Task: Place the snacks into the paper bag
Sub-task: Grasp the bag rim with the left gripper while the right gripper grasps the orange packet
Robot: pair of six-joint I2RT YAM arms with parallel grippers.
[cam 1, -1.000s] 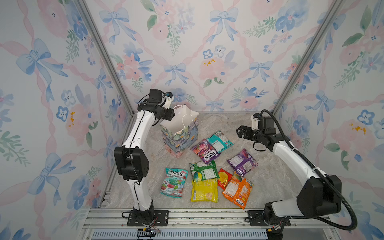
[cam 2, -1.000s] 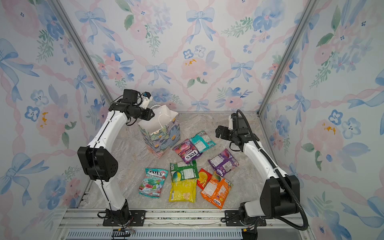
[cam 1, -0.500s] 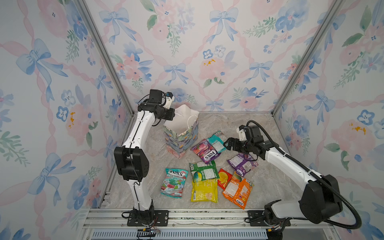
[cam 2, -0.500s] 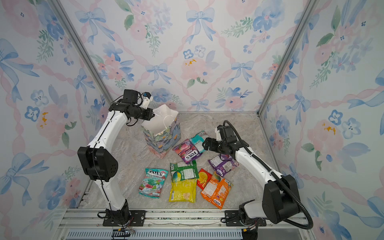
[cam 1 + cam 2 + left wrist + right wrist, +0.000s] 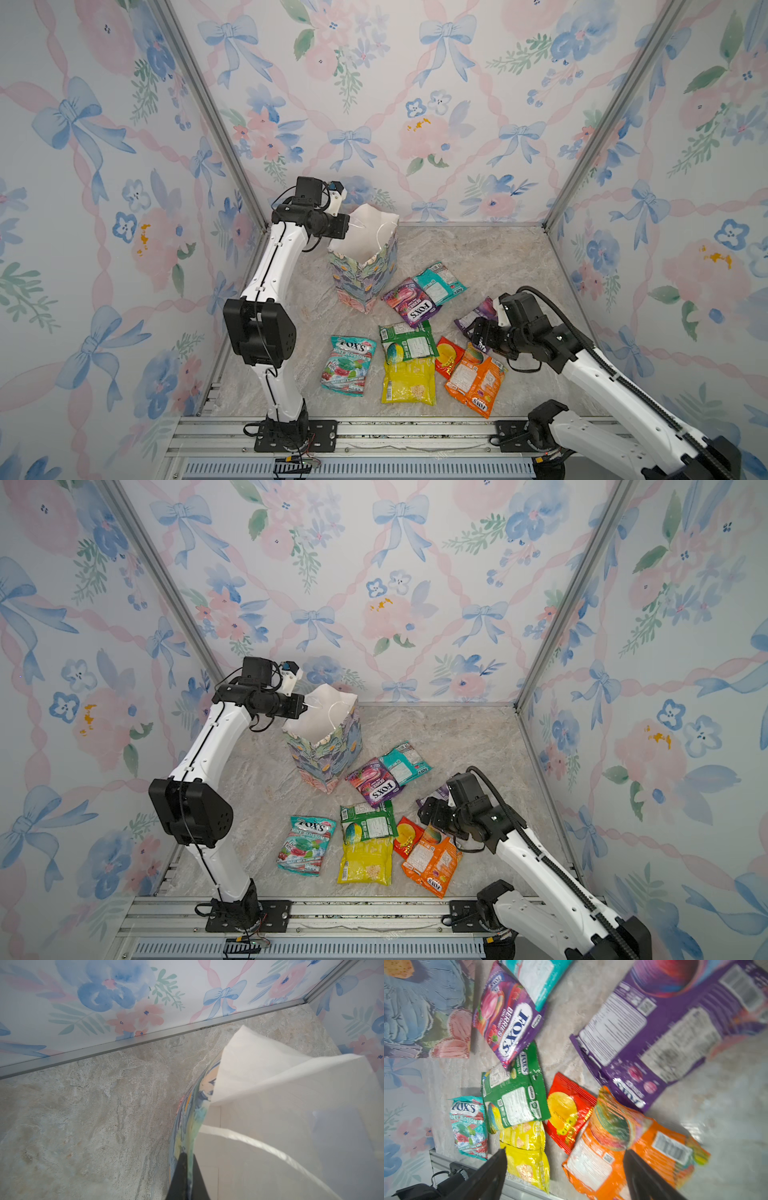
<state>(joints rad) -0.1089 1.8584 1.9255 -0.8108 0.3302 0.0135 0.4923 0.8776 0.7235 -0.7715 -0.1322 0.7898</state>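
Packing not yet begun: all eight snacks [image 5: 409, 340] out on the bench [image 5: 498, 257], none to be seen inside the paper bag [image 5: 361, 274]. White lining bare in the part caught by the left wrist camera. Bag upright, mouth open.

Left claw [image 5: 188, 1169] pinched shut on the bag's rim, thin paper wall between the fingers, apparently steadying the mouth for filling.

Just beside the bag's foot, a berry-purple packet [image 5: 411, 301] edge to edge with a teal packet [image 5: 440, 282]. Farther out from the bag, a green packet [image 5: 409, 340] lapping over a yellow packet [image 5: 409, 380], with a mint packet [image 5: 349, 365] alone at their side. Next along, a red packet [image 5: 448, 355] tucked partly under an orange packet [image 5: 476, 380]. Well apart from the bag, a second purple packet [image 5: 471, 318], printed back upward, partly hidden beneath the right arm in both top views.

Right claw [image 5: 564, 1151] spread wide and holding nothing, low over the junction of the red, orange and second purple packets, far from the bag. Contact with any of them impossible to tell from these views.

Whole job left: every packet to be lifted, carried across to the bag and dropped in. Likely first pick the red or orange packet, to judge from the claw's aim.
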